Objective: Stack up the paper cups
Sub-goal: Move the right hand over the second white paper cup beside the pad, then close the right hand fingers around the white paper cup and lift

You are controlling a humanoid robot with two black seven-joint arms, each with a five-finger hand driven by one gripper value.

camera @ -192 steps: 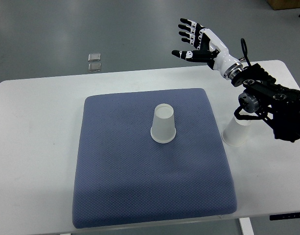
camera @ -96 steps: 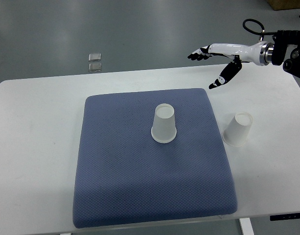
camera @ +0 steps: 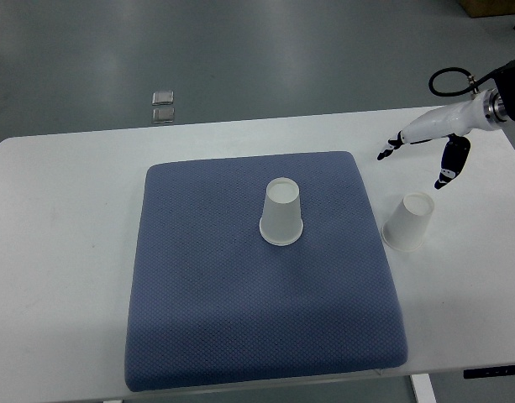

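right hand: i see it spread wide, empty, above the upside-down white paper cup on the white table.
target: second inverted white cup mid blue pad.
risk: i'd guess a squeeze crushes or tips the thin cup.

- A white table with rounded corners carries everything, standing on a grey floor.
- A blue-grey square cushion mat lies flat on the table, covering most of its middle.
- One upside-down white paper cup rests directly on the bare tabletop, just beside the mat's right edge.
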